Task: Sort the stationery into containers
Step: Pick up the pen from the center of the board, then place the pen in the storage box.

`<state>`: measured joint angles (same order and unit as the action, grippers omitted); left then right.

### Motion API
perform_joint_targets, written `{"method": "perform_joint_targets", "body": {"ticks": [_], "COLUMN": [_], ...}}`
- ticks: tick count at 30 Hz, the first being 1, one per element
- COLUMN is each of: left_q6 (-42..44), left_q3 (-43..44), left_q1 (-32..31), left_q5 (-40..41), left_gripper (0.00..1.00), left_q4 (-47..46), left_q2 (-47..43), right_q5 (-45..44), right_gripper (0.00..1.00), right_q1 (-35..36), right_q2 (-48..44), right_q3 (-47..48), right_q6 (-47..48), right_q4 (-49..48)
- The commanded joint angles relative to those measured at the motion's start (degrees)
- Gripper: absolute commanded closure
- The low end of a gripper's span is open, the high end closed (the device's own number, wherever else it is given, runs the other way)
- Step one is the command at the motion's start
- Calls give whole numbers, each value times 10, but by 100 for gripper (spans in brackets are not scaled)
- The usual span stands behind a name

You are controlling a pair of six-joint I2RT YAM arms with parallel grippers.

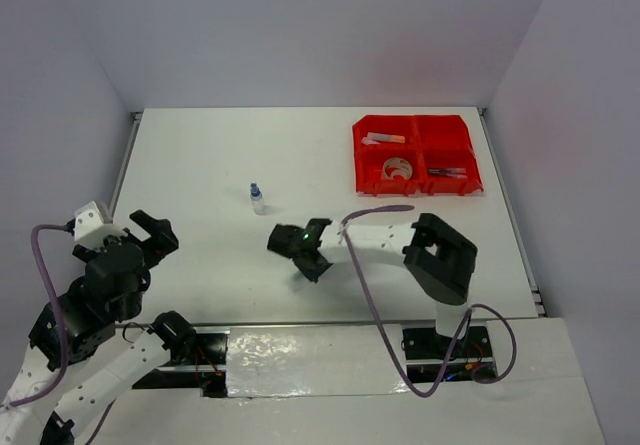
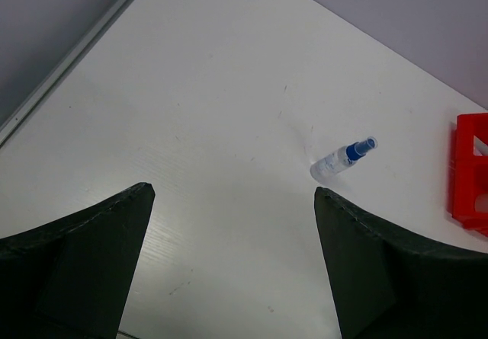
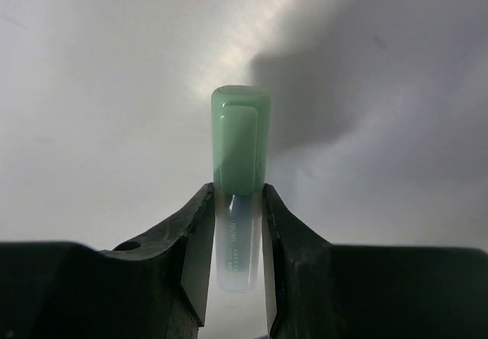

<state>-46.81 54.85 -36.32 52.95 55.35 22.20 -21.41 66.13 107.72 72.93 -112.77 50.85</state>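
Two grippers: one idle, one gripping.
Left gripper (image 2: 232, 193): fingers spread wide, empty, over the white table (image 1: 200, 165).
Small clear blue-capped bottle (image 1: 257, 197): standing mid-table, unsorted.
Right gripper (image 3: 236, 194): fingers pinch the pastel green plastic highlighter (image 3: 240, 141) near its clear end, low over the table.
Advice: firm the squeeze, lift straight, carry right to the red plastic bins (image 1: 417, 153).

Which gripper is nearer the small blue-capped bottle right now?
Right. The right gripper, clamped on a green highlighter, sits just right of the bottle, toward the arm bases; the left gripper, open, hangs farther off to its left.
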Motion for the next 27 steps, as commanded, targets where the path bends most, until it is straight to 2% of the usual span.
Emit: {"method": "perform_joint_targets", "body": {"ticks": [1,4,8,12,15,21,27], "left_q6": [14,17,32,43,52,68,93], "left_q3": [1,0,-4,-5,-9,-9,-15], "left_q1": [-24,-42,-55,-56,-56,-56,-56], "left_q5": [1,-3,-15,-22,-34,-49,-79], "left_gripper": [1,1,1,1,1,1,1], "left_q4": [-26,-29,-44,-53,-63,-75,-99], "left_q2": [-5,-1,0,5,8,20,23], "right_q5": [-77,-92,-123,-122,-97,-63,-37], "right_gripper": [100,100,100,100,100,100,100], "right_q1": [-85,-144,-259,-345,-399,-471,-507], "right_q2": [-103,-124,-120,-65,-38,27,108], "right_q3": [16,49,112,209,241,284,335], "right_q6": [33,96,168,207,254,293,340], "right_q4": [-70,-96,-110,-91,-116,-158,-192]}}
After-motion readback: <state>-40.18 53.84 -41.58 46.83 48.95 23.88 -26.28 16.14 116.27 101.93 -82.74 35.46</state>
